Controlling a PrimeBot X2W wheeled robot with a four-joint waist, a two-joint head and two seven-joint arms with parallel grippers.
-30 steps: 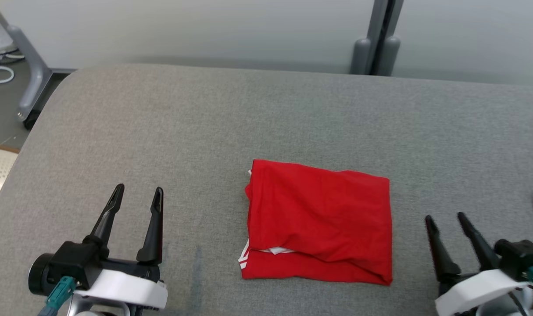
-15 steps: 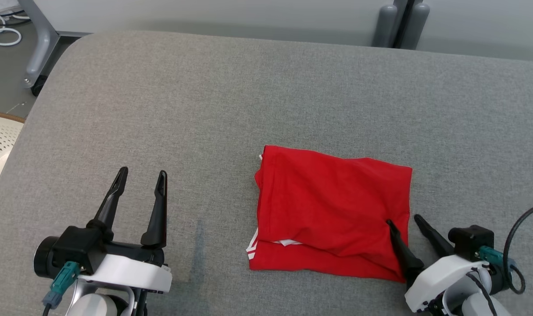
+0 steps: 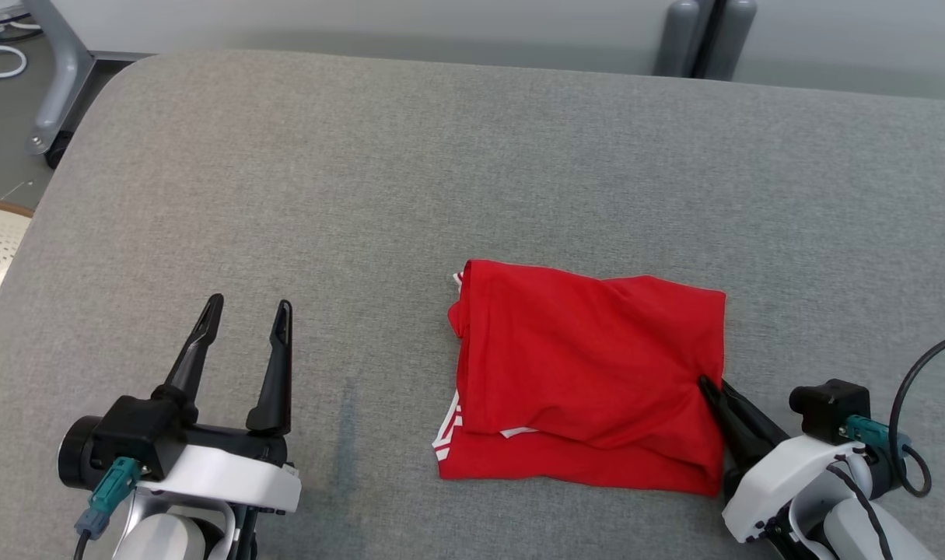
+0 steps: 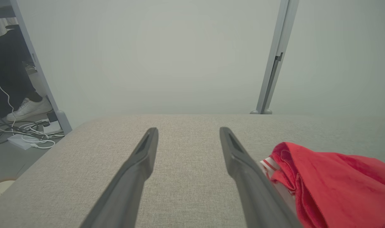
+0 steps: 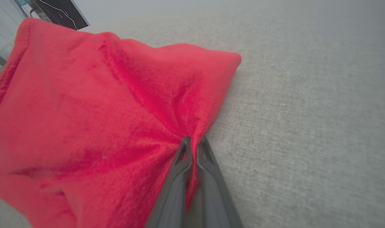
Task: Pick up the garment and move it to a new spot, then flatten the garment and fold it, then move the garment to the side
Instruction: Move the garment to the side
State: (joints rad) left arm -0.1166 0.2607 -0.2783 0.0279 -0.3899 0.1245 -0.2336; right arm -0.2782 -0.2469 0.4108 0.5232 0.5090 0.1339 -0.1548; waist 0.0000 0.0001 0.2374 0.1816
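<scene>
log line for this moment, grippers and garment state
phase: grasp for side move | right gripper: shut on folded red fabric garment, right edge | left gripper: open, empty, left of garment

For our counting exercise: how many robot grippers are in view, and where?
2. In the head view, the left gripper, open, is lower left over the grey surface, clear of the red garment. The right gripper, lower right, is shut on the garment's right edge.

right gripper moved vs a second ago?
Yes. The right gripper has come leftward onto the right edge of the red garment and shut on it; earlier it stood open over the grey table, clear of that edge.
</scene>
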